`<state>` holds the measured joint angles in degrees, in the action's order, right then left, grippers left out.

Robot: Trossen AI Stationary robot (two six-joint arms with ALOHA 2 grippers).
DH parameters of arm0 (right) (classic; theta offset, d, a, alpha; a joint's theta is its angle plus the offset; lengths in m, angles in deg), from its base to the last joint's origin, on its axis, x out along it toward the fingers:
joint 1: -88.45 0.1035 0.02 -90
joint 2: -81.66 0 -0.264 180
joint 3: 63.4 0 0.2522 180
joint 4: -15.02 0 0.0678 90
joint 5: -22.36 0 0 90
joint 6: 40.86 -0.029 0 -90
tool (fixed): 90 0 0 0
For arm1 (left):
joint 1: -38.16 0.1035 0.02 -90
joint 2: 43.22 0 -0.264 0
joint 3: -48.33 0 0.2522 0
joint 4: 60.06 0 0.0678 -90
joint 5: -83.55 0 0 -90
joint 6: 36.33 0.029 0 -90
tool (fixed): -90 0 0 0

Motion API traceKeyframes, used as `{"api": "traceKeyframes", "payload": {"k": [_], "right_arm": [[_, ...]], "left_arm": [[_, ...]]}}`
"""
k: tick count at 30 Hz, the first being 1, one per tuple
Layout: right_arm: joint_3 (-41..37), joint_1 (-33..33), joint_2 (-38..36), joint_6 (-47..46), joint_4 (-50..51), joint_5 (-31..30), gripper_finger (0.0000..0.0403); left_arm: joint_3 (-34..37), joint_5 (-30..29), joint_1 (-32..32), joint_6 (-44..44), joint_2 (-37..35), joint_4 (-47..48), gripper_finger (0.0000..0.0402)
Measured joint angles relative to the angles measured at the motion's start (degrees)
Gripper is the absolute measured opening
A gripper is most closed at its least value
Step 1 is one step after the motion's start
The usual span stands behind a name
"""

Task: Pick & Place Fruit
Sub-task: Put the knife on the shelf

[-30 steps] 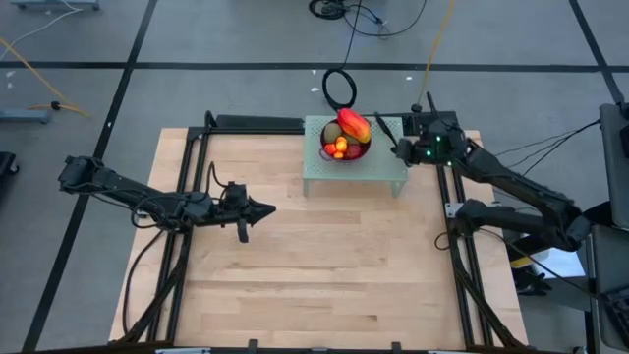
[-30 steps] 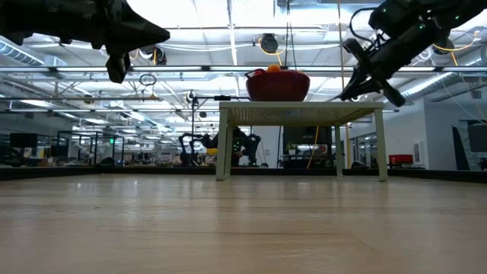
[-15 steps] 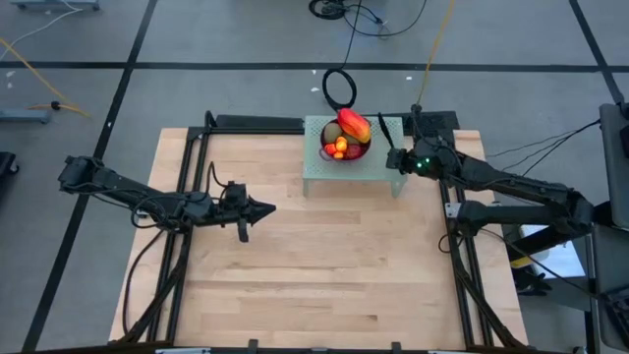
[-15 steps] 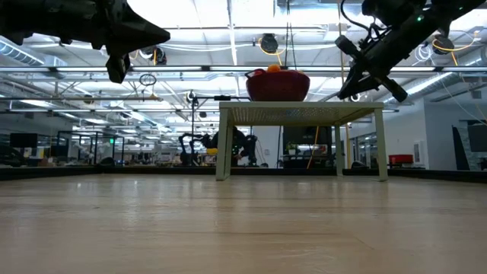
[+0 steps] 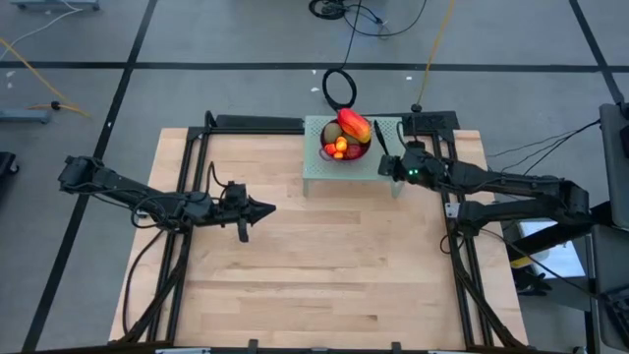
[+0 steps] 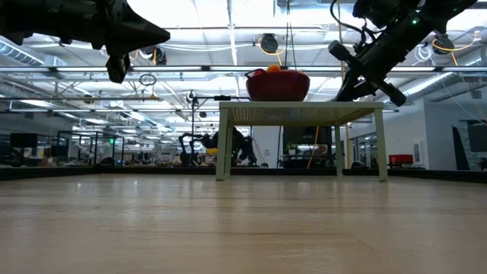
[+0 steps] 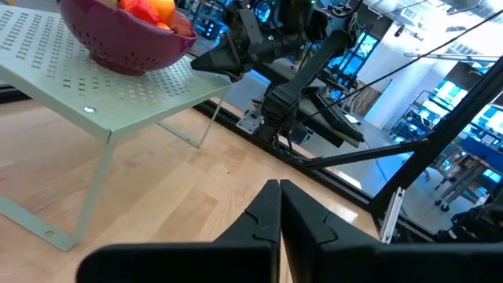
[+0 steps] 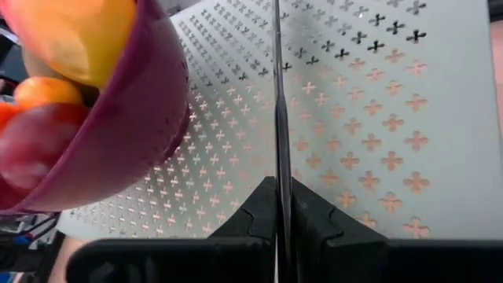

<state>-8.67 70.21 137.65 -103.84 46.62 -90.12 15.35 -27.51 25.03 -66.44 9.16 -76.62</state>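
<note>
The right hand [image 5: 385,157] has slid in beside the purple bowl [image 5: 346,149], pinching the knife [image 8: 278,102]; the left hand [image 5: 257,208], pressed together, waits well away from it. The fruit [image 5: 344,138] heaped inside looks light, smooth and roll-prone, so each piece probably wants gripping across its middle.

Robotics lab, open hall with ceiling strip lights [image 6: 228,30], more robot arms [image 6: 228,144] behind, floor cables [image 5: 344,15]

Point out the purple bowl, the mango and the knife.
purple bowl [image 8: 134,134], right wrist view, outer wall.
mango [image 5: 355,125], high view, its middle.
knife [image 8: 277,94], right wrist view, mid-blade.
</note>
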Motion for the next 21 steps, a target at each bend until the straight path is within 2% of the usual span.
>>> {"api": "traceKeyframes", "payload": {"k": [6, 14, 21], "right_arm": [[0.0, 0.0, -0.02, 0.28, -2.1, 0.0, 0.0013], [0.0, -0.02, 0.57, 0.61, -2.13, 0.13, 0.0052], [0.02, -0.04, 2.65, 0.68, -3.36, 1.69, 0.0076]], "left_arm": [[0.0, 0.44, 0.0, -0.11, 0.0, 0.0, 0.0012], [0.0, 1.2, -0.02, -0.2, 0.0, -0.34, 0.0002], [0.0, 2.05, -0.02, -0.43, 0.0, -1.12, 0.0013]]}}
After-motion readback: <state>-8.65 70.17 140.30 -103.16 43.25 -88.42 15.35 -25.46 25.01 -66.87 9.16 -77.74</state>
